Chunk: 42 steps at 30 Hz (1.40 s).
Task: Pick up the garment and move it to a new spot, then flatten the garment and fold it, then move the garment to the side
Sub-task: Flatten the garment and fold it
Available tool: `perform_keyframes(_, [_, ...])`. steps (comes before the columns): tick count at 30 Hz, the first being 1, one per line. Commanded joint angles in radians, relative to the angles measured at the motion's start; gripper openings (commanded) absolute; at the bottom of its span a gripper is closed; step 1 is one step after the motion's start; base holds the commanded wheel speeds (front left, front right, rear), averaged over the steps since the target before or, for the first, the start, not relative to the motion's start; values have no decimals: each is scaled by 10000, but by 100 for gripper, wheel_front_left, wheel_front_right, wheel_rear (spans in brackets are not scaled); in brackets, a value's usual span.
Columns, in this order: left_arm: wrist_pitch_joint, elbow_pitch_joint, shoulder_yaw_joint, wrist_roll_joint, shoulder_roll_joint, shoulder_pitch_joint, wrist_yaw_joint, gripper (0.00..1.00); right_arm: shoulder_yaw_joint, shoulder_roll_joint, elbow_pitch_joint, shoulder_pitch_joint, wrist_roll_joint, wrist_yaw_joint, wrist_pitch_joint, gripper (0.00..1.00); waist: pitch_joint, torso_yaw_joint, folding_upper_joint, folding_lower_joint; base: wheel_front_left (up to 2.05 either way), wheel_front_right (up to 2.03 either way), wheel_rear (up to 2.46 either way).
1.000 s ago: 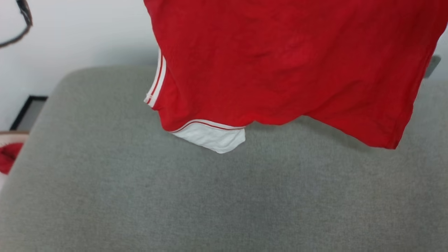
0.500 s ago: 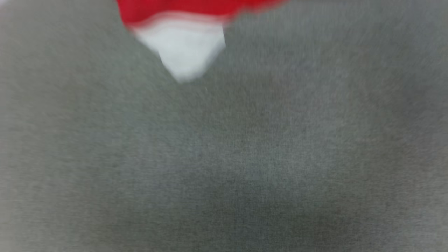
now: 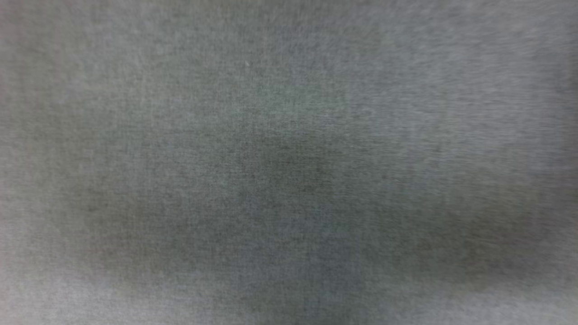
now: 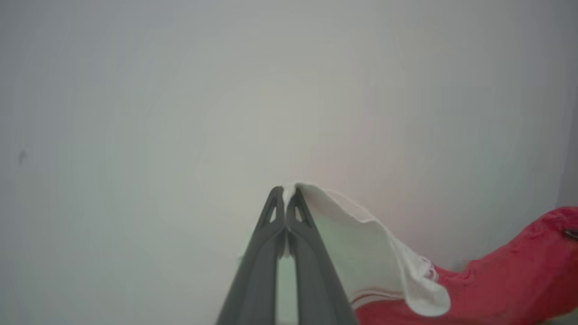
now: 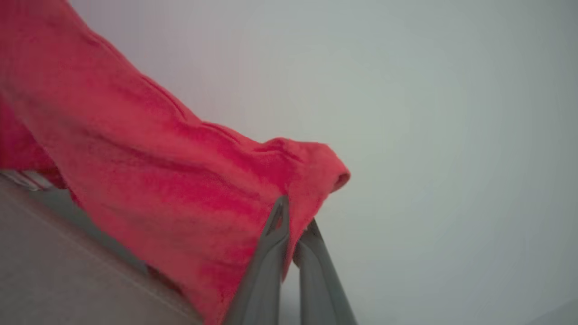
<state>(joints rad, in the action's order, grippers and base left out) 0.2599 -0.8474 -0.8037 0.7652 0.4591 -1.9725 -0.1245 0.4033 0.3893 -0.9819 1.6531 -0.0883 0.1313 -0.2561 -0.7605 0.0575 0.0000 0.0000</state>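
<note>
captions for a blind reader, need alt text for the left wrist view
The left gripper has its two dark grey fingers shut on a white panel of the bright red garment, which trails toward the lower right before a pale wall.

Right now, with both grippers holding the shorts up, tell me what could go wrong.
1. The left gripper pinches just the tip of a white corner of the shorts; it may slip out.
2. The right gripper holds a bunched red edge, so the cloth may land creased.
3. The head view of the grey surface is blurred; placement may be misjudged.
</note>
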Motion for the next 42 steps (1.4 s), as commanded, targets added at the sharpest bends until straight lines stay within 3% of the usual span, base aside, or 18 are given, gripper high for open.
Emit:
perform_keyframes(1, [60, 90, 149, 41, -32, 135, -50, 0, 54, -21, -16, -17, -67, -10, -79, 0, -622, 415, 0, 0, 0, 0, 0])
perform_keyframes(7, [-180, 375, -571, 619, -73, 1573, -69, 0, 674, 265, -4, -710, -617, -10, -86, 0, 302, 792, 0, 0, 0, 0, 0])
perform_keyframes(14, [-1942, 1677, -2071, 2220, 971, 3265, -63, 0, 1728, 1015, 604, -2026, -2244, -12, 101, 0, 1843, 1070, 0, 0, 0, 0, 0])
perform_keyframes(25, [-3344, 4149, -3334, 3643, 2563, 6172, 58, 0, 2665, 2555, 3047, -5357, -4737, -10, 893, 0, 3935, 1092, 0, 0, 0, 0, 0])
perform_keyframes(29, [-3539, 6067, -3757, 4210, 3468, 8001, 736, 0, 2820, 3275, 4391, -7296, -5564, -10, 1148, 0, 4713, 965, 0, 0, 0, 0, 0])
perform_keyframes(34, [-3423, 8272, -4138, 4779, 4441, 9967, 1961, 0, 2806, 3917, 5572, -9166, -6146, -10, 1400, 0, 5262, 922, 0, 0, 0, 0, 0])
perform_keyframes(35, [-3423, 8272, -4138, 4779, 4441, 9967, 1961, 0, 2806, 3917, 5572, -9166, -6146, -10, 1400, 0, 5262, 922, 0, 0, 0, 0, 0])
perform_keyframes(42, [-2902, 10494, -4433, 5460, 5487, 12330, 3625, 0, 2694, 4789, 6991, -11594, -6779, -10, 1860, 0, 5775, 1041, 0, 0, 0, 0, 0])
